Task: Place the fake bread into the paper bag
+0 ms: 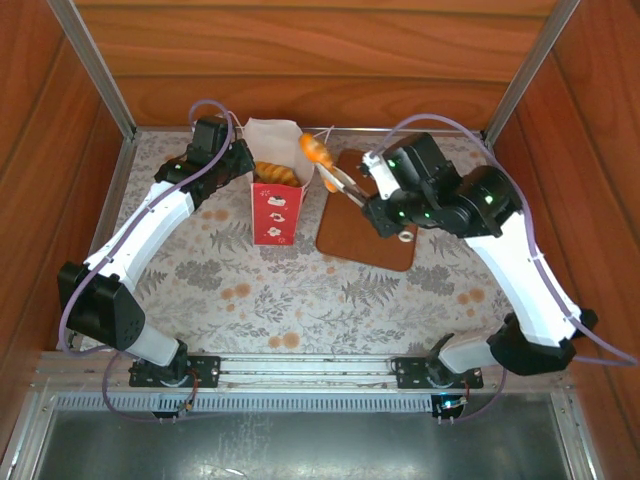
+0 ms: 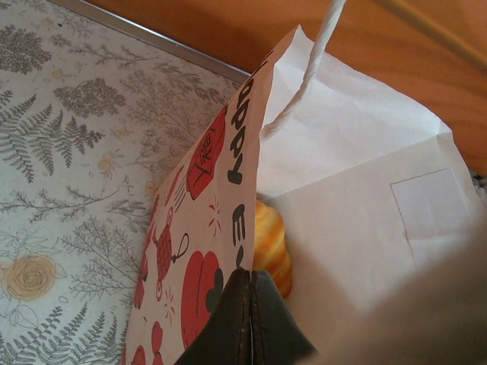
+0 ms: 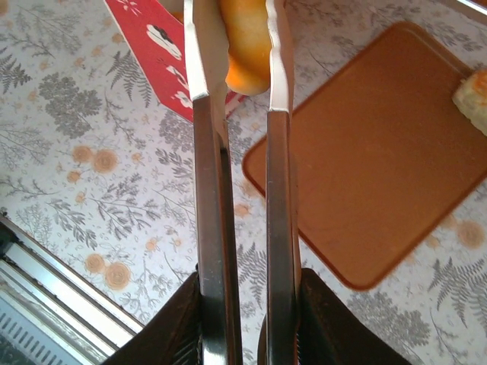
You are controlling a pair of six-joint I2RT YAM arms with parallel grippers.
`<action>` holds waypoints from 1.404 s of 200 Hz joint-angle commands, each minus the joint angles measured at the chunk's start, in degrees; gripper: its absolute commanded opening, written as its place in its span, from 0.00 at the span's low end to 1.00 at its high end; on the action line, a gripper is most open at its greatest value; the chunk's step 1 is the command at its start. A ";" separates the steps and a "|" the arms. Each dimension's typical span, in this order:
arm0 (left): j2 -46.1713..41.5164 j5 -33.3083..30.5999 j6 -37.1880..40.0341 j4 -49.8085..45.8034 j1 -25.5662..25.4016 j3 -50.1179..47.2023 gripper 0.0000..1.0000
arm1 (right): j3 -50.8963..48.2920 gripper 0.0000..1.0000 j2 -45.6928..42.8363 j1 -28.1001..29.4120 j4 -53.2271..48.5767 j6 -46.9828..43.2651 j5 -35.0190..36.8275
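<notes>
Red-and-white paper bag (image 1: 276,212), golden-orange fake bread (image 1: 316,150), brown board (image 1: 375,235), fern-print table (image 1: 300,300)

The paper bag (image 2: 350,228) is seen as matt, creased white paper. Smooth, faintly glossy plastic is suggested by the fake bread (image 3: 245,46) at 12 o'clock. Brushed bare metal is seen on the fingers (image 3: 209,190) of the right gripper (image 3: 234,23). The board (image 3: 380,152) at 3 o'clock appears smooth and matt, and varnished wood is shown on the walls (image 1: 300,50).

Bag (image 1: 277,212): standing upright, pastries (image 1: 278,173) lying inside; left gripper (image 1: 243,165) gripping its left rim; right gripper (image 1: 325,170) holding roll (image 1: 314,150) just right; board (image 1: 372,225) lying farther right.
</notes>
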 commanded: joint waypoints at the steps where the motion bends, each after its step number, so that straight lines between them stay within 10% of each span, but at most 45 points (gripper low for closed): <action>1: -1.94 -1.11 0.71 0.34 -0.30 0.79 0.00 | 3.76 0.31 2.94 1.22 3.90 2.62 0.14; 75: -3.26 -0.96 0.60 0.34 -0.27 -0.35 0.00 | 6.57 0.31 11.12 1.65 14.64 1.92 4.86; 281: -3.94 -1.07 1.21 0.34 -0.25 -1.67 0.00 | 22.06 0.44 29.56 1.78 1.28 0.45 3.96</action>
